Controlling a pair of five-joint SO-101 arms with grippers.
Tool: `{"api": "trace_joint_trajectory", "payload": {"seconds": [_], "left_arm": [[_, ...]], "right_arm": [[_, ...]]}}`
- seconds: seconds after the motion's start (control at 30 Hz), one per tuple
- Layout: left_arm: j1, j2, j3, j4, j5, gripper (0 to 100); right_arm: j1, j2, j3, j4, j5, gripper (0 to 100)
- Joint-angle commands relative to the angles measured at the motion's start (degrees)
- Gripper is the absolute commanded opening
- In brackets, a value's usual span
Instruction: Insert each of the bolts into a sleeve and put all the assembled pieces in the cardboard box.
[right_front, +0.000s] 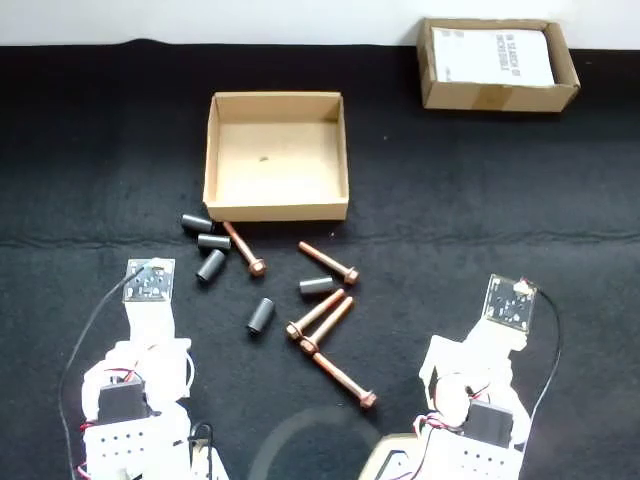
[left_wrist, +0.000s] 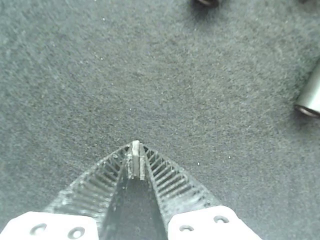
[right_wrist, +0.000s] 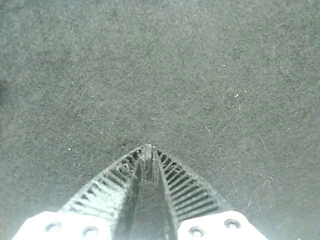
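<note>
Several copper bolts lie loose on the black mat, among them one (right_front: 243, 249) near the box, one (right_front: 328, 261) in the middle and one (right_front: 340, 380) nearest the front. Several dark grey sleeves lie around them: three clustered at the left (right_front: 197, 222) (right_front: 214, 241) (right_front: 211, 265), one (right_front: 261, 316) lower down, one (right_front: 316, 285) among the bolts. The open cardboard box (right_front: 212, 150) stands behind them with nothing in it. My left gripper (left_wrist: 136, 148) is shut over bare mat, with a sleeve (left_wrist: 310, 96) off to its side. My right gripper (right_wrist: 148, 149) is shut over bare mat.
A second cardboard box (right_front: 565, 60) holding a white sheet sits at the back right, by the mat's far edge. Both arms stand at the front edge, the left arm (right_front: 148, 283) and the right arm (right_front: 508, 303), with the parts between them.
</note>
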Motion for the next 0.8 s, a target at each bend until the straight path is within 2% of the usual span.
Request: {"api": "trace_joint_trajectory", "payload": {"seconds": [0.0,0.47,0.77], "left_arm": [[0.66,-0.04,-0.04,0.18,-0.26,3],[0.66,-0.04,-0.04,0.18,-0.26,3],[0.66,-0.04,-0.04,0.18,-0.26,3]], "right_arm": [[-0.48,-0.92,7.60,0.13,-0.44,0.6],[-0.57,-0.92,7.60,-0.04,-0.44,0.6],[-0.57,-0.92,7.60,-10.42,-0.70,0.6]]}}
